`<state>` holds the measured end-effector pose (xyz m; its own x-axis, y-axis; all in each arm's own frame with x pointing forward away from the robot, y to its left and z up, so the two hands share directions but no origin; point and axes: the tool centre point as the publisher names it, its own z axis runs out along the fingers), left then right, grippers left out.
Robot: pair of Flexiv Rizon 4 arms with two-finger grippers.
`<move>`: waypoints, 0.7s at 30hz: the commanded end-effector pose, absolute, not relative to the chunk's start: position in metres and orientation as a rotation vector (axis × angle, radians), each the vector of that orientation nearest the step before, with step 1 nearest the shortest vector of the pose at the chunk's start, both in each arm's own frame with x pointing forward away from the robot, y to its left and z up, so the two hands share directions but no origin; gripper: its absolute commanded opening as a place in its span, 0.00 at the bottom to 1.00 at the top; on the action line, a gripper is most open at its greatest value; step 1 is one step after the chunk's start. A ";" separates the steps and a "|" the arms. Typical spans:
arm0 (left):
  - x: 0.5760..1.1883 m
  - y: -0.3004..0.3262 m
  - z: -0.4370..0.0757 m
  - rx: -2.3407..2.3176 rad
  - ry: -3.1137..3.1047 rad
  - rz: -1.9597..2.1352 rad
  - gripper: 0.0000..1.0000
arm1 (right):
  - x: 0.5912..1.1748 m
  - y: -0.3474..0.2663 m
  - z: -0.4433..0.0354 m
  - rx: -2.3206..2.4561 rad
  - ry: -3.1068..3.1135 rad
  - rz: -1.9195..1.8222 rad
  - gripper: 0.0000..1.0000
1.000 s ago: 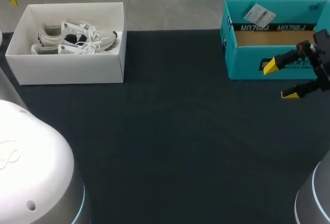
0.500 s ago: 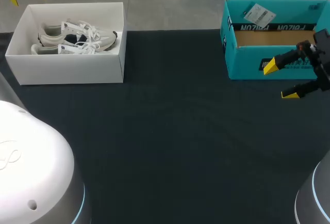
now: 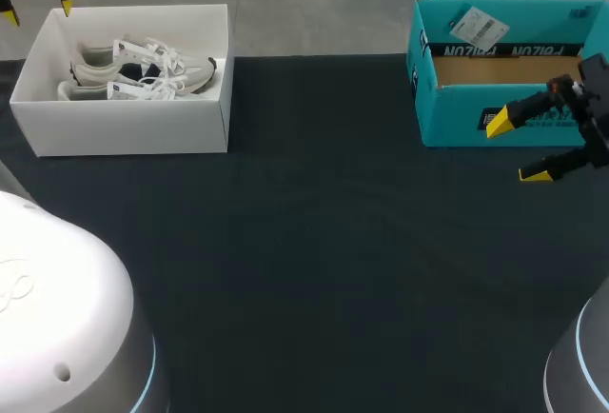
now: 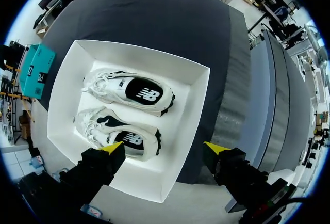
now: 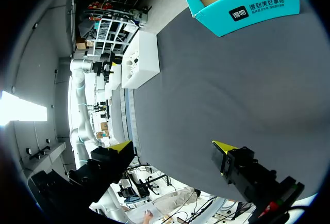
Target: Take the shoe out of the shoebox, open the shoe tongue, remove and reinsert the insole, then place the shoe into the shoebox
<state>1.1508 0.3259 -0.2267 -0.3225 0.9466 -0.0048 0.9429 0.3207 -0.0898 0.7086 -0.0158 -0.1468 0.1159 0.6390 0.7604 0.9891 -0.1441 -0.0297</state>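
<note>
With both jaws spread, the light, soft shoe (image 3: 143, 72) at upper left was judged best gripped by its heel.

shoes (image 3: 143, 70) in shoebox (image 3: 124, 129) — left, carton (image 3: 455, 113) right

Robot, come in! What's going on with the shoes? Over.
Left gripper open, above edge of white shoebox. Right gripper open, empty, near the teal box. Both shoes lying in the shoebox. Nothing between left gripper and shoes.
</note>
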 end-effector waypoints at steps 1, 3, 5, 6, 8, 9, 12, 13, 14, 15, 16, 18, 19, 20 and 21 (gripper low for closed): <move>1.118 0.322 -0.236 -1.884 -2.527 0.016 1.00 | 0.708 -0.015 -0.148 -1.851 -1.576 -0.824 1.00; 1.115 0.321 -0.241 -1.895 -2.516 0.002 1.00 | 0.708 -0.015 -0.148 -1.851 -1.576 -0.824 1.00; 1.114 0.320 -0.244 -1.907 -2.502 -0.015 1.00 | 0.708 -0.015 -0.148 -1.851 -1.576 -0.824 1.00; 1.113 0.320 -0.245 -1.922 -2.494 -0.024 1.00 | 0.708 -0.015 -0.148 -1.851 -1.576 -0.824 1.00; 1.112 0.320 -0.245 -1.935 -2.494 -0.033 1.00 | 0.708 -0.015 -0.148 -1.851 -1.576 -0.824 1.00; 1.112 0.320 -0.245 -1.945 -2.497 -0.044 1.00 | 0.708 -0.015 -0.148 -1.851 -1.576 -0.824 1.00; 1.111 0.319 -0.246 -1.958 -2.513 -0.099 1.00 | 0.708 -0.015 -0.148 -1.851 -1.576 -0.824 1.00; 1.111 0.319 -0.246 -1.958 -2.513 -0.099 1.00 | 0.708 -0.015 -0.148 -1.851 -1.576 -0.824 1.00; 1.111 0.319 -0.246 -1.958 -2.513 -0.099 1.00 | 0.708 -0.015 -0.148 -1.851 -1.576 -0.824 1.00; 1.111 0.319 -0.246 -1.958 -2.513 -0.099 1.00 | 0.708 -0.015 -0.148 -1.851 -1.576 -0.824 1.00; 1.111 0.319 -0.246 -1.958 -2.513 -0.099 1.00 | 0.708 -0.015 -0.148 -1.851 -1.576 -0.824 1.00; 1.111 0.319 -0.246 -1.958 -2.513 -0.099 1.00 | 0.708 -0.015 -0.148 -1.851 -1.576 -0.824 1.00; 1.111 0.319 -0.246 -1.958 -2.513 -0.099 1.00 | 0.708 -0.015 -0.148 -1.851 -1.576 -0.824 1.00; 1.111 0.319 -0.246 -1.958 -2.513 -0.099 1.00 | 0.708 -0.015 -0.148 -1.851 -1.576 -0.824 1.00; 1.111 0.319 -0.246 -1.958 -2.513 -0.099 1.00 | 0.708 -0.015 -0.148 -1.851 -1.576 -0.824 1.00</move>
<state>1.1180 0.3206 -0.2451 -0.2445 0.9696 0.0007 0.9680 0.2442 -0.0579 0.7086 -0.0158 -0.1468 0.1160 0.6390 0.7604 0.9891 -0.1442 -0.0297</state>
